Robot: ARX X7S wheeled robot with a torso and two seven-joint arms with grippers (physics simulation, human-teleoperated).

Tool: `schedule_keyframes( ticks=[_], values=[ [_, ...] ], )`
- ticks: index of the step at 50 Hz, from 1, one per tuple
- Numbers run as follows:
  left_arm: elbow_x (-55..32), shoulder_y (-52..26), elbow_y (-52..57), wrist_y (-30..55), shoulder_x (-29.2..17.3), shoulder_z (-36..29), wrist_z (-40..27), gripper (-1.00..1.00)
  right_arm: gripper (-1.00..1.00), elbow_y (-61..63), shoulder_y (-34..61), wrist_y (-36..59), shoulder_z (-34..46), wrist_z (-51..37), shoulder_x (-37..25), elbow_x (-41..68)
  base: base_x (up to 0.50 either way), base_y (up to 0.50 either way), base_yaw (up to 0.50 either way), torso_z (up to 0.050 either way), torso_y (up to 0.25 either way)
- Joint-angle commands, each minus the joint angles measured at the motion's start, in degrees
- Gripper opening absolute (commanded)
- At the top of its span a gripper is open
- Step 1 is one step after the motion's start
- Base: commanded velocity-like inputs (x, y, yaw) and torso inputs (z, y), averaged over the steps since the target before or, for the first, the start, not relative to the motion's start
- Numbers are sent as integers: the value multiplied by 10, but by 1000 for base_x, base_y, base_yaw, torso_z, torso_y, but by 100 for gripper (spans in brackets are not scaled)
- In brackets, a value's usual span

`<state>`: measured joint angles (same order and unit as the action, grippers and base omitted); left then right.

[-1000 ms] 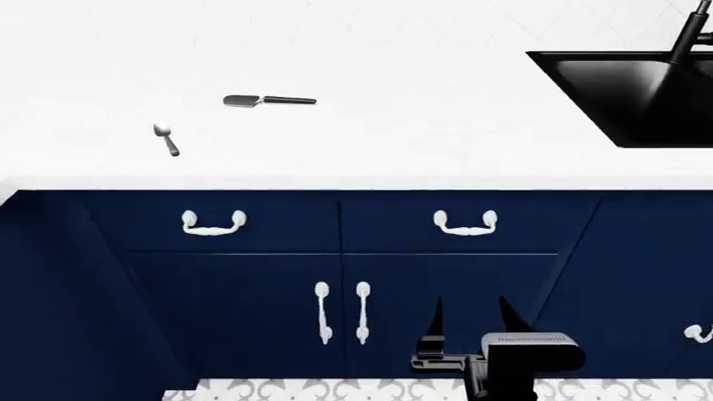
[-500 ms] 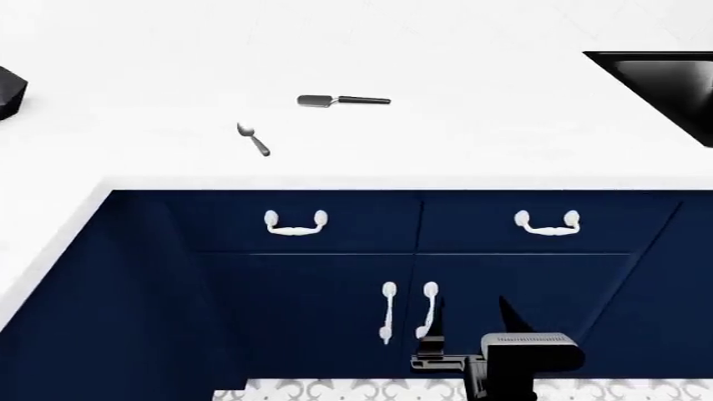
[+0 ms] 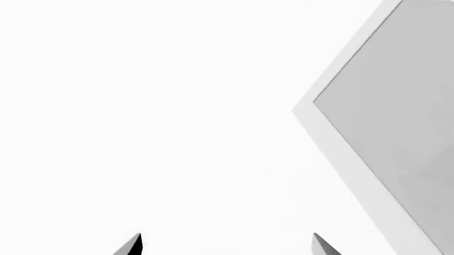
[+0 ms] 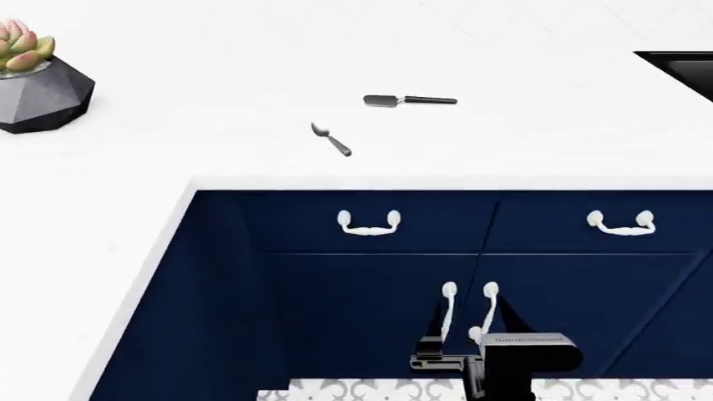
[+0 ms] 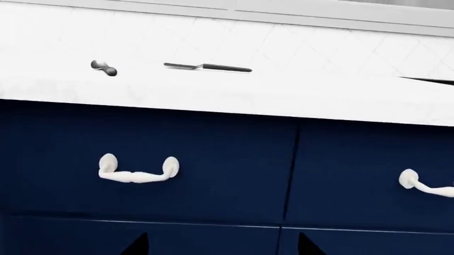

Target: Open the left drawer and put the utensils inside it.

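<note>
The left drawer (image 4: 292,222) is shut, its white curved handle (image 4: 369,223) on the navy front. On the white counter above lie the utensils: a spoon (image 4: 331,139) and a spatula (image 4: 409,100) a little further back and to its right. My right gripper (image 4: 469,311) hangs open and empty low before the cabinet doors, well below the drawer. The right wrist view shows that gripper (image 5: 222,247) facing the drawer (image 5: 227,159) and its handle (image 5: 138,171), with spoon (image 5: 103,67) and spatula (image 5: 207,67) above. My left gripper (image 3: 227,247) is open, facing only white surface.
The neighbouring drawer (image 4: 669,242) with its handle (image 4: 622,223) sits to the right. Two cabinet doors with upright handles (image 4: 449,311) stand below. A potted succulent (image 4: 33,83) is at the counter's far left, a black sink corner (image 4: 682,65) at the far right.
The whole scene has slid to the right in the head view. The succulent pot has come mostly into sight and the sink has nearly left. The right gripper keeps its place in the picture.
</note>
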<state>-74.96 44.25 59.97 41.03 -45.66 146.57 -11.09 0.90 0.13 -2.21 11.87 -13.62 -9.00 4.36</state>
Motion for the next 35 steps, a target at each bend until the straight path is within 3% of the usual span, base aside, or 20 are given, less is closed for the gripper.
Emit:
schedule_keyframes(
  ticks=[1,3,5,7,9,11,13,15,17,19,21,23,25,27,29,31,32,33,34,35],
  values=[
    [-92,-15,0,90,-84,92,-71,100,100,1,0,-1,1,-3,-4,10,0,59,0,0,0],
    [80,7,0,-81,88,-80,32,100,100,2,0,2,4,-5,-5,5,4,55,0,0,0],
    [-92,-17,0,90,-84,92,-71,100,100,3,-1,2,6,-8,-6,0,0,78,0,0,0],
    [80,7,0,-81,88,-80,34,100,100,4,-1,3,7,-11,-7,-2,0,475,0,0,0],
    [-92,-20,0,86,-78,92,-67,100,100,3,-1,1,7,-10,-7,1,0,367,0,0,0],
    [80,7,0,-86,94,-80,31,100,100,0,1,2,7,-10,-6,3,0,74,0,0,0],
    [-92,-12,0,86,-78,92,-70,100,100,-2,3,2,8,-12,-7,2,0,66,0,0,0],
    [80,7,0,-86,94,-80,30,100,100,-3,3,2,8,-13,-6,4,0,66,0,0,0],
    [-92,-17,0,76,-77,88,-68,100,100,-3,3,-1,7,-13,-6,7,0,33,0,0,0],
    [80,7,0,-96,95,-84,28,100,100,-3,2,-5,3,-14,-4,15,0,0,0,0,0],
    [-92,-13,0,76,-77,88,-72,100,100,-2,1,-3,1,-17,-3,20,0,0,0,0,0],
    [80,7,0,-96,95,-84,28,100,100,-5,6,12,4,-27,0,12,0,0,0,0,0],
    [-89,-9,0,62,-71,69,-69,100,100,-7,8,18,2,-41,6,6,0,0,0,0,0],
    [83,7,0,-110,101,-103,29,100,100,-8,7,-5,-8,-9,15,64,0,0,0,0,0],
    [-82,-12,0,47,-57,54,-67,100,100,-10,8,2,-22,6,28,121,0,0,0,0,0],
    [90,7,0,-125,115,-117,30,100,100,-21,13,-7,-30,56,44,202,0,0,0,0,0],
    [23,7,0,-60,43,-56,24,100,100,-24,15,0,-34,67,51,234,0,0,0,0,0],
    [-63,-10,0,26,-43,30,-62,100,100,-30,15,-1,-50,137,59,320,0,0,0,0,0],
    [23,7,0,-60,43,-56,24,100,100,-34,11,8,-81,223,70,406,0,0,0,0,0],
    [109,7,0,-146,129,-142,30,100,100,-39,8,-16,-91,277,77,492,0,0,0,0,0]
  ],
)
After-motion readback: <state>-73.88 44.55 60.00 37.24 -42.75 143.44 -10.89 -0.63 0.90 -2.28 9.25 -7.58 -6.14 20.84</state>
